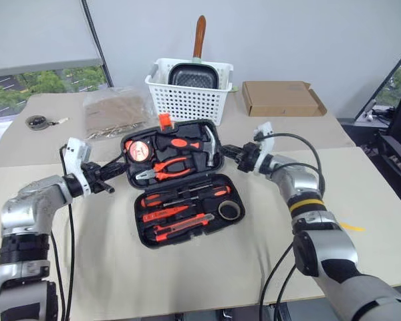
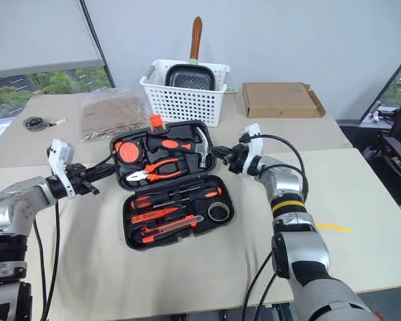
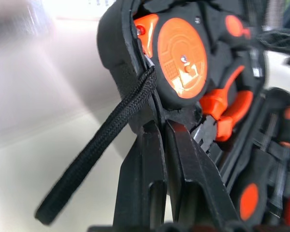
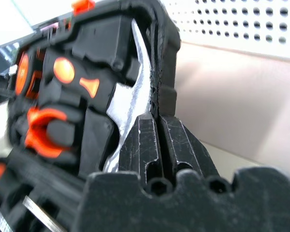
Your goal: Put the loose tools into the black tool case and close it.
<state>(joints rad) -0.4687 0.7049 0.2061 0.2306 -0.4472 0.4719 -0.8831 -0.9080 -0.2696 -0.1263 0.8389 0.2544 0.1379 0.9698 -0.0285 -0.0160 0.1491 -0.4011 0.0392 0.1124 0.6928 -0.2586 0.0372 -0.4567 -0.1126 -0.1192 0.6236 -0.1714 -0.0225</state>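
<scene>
The black tool case point(image 1: 180, 187) lies open on the counter point(image 1: 207, 267), its lid half tilted up off the surface at the far side, with the orange latch point(image 1: 164, 121) on the far edge. The left tool point(image 1: 113, 168) is pinched shut on the lid's left rim, and the right tool point(image 1: 227, 152) is pinched shut on the lid's right rim — the wrist views show each pair of black fingers point(image 3: 176, 159) closed tight against the rim's edge. In the lid sit an orange tape measure point(image 1: 138, 151), orange-handled pliers point(image 1: 162, 171) and a hammer point(image 1: 200, 143). The near half holds two screwdrivers with orange-and-black handles point(image 1: 180, 194), a slim red tester screwdriver point(image 1: 166, 213), an orange-black utility knife point(image 1: 182, 227) and a greyish tape roll point(image 1: 228, 211) — all lying in their recesses. Behind the case stand a white perforated basket point(image 1: 187, 97) with a dark pan point(image 1: 195, 73) in it, a flat cardboard box point(image 1: 281, 98) and a clear bag point(image 1: 113, 112); a round grey gadget point(image 1: 37, 122) lies far left
</scene>
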